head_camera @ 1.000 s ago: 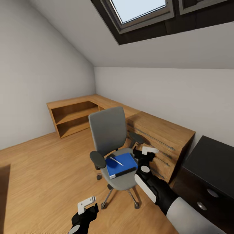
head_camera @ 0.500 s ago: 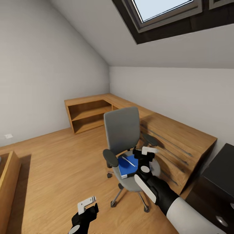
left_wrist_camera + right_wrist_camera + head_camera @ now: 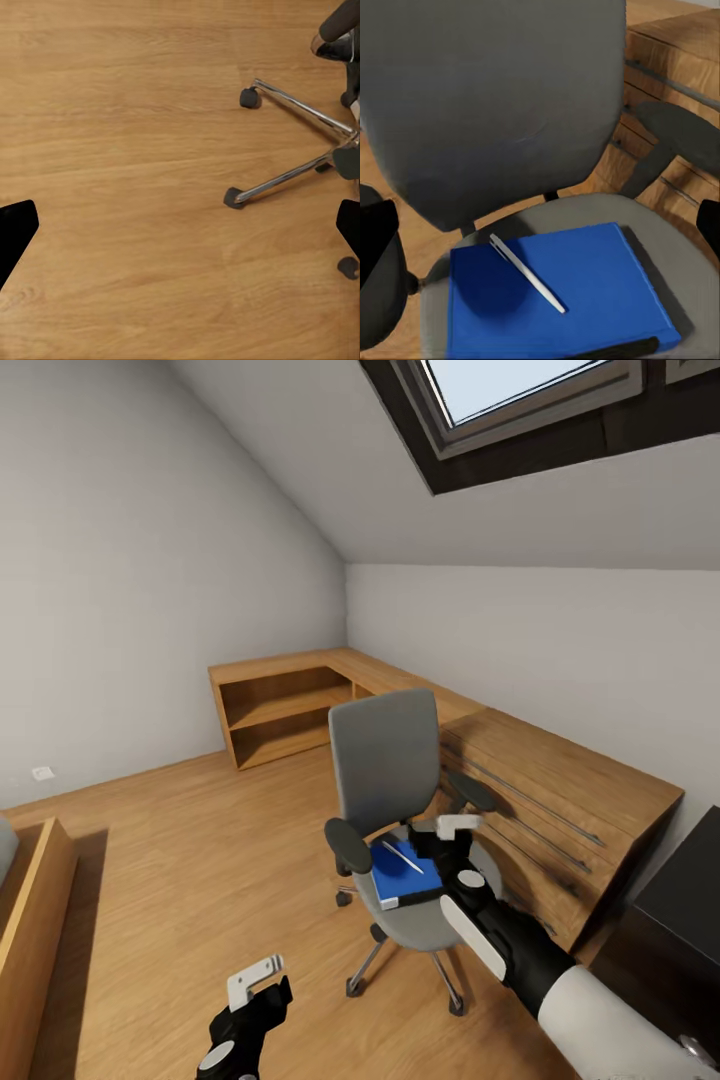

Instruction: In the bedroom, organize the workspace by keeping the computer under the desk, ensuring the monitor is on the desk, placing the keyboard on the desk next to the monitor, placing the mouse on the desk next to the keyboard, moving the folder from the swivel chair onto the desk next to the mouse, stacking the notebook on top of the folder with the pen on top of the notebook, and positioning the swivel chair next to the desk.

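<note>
The right claw (image 3: 447, 838) hovers wide open and empty well above the blue folder (image 3: 562, 296), which lies on the chair (image 3: 385, 765) seat with the pen (image 3: 526, 273) across it, while the left claw (image 3: 258, 988) hangs open over the floor (image 3: 127, 150).

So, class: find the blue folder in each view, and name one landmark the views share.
Head view: the folder lies on the chair seat, just below centre, beside the right gripper.
Left wrist view: no folder here, just the chair's chrome legs and floor.
Right wrist view: the folder fills the lower middle, with the pen lying on it.
Shared landmark: the chair.
</note>
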You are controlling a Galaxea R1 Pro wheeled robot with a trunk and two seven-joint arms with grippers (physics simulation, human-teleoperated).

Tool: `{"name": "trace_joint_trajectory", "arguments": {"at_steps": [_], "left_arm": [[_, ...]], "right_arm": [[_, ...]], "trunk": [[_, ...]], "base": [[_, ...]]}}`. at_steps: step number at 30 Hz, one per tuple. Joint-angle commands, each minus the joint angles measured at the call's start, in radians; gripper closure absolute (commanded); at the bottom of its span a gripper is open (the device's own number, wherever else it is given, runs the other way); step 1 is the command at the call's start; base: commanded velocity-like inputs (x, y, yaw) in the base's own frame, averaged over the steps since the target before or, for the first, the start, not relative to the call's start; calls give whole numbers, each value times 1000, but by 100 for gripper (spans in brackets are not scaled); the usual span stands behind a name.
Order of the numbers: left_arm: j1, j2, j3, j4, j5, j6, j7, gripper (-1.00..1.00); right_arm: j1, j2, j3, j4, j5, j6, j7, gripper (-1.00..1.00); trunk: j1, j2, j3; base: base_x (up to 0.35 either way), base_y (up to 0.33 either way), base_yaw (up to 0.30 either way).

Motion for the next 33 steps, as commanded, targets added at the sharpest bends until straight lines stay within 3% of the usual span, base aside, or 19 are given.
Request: {"name": "trace_joint_trajectory", "arguments": {"at_steps": [1, 5, 6, 10, 19, 33], "left_arm": [[-1, 3, -2, -3, 8, -7, 4, -100], [-2, 12, 0, -7, 9, -7, 4, -100], [-2, 17, 0, -14, 9, -7, 4, -100], [-2, 26, -1, -39, 10, -7, 5, -100], [-2, 32, -1, -47, 10, -7, 4, -100], [-2, 25, -9, -44, 9, -7, 3, -100]], "right_arm": [[-1, -7, -18, 6, -5, 34, 35, -100], [-2, -14, -102, 19, -1, 148, 163, -100], [-3, -16, -126, 21, 2, 215, 222, -100], [-5, -25, -146, 43, 4, 299, 290, -100], [-8, -27, -150, 116, 6, 325, 311, -100], [-9, -21, -147, 148, 8, 326, 302, -100]], "trunk": [[0, -1, -1], [0, -1, -1], [0, -1, -1], [0, -1, -1], [0, -1, -1], [0, -1, -1]], "base": [[0, 0, 0], [0, 0, 0], [0, 0, 0], [0, 0, 0], [0, 0, 0], [307, 0, 0]]}}
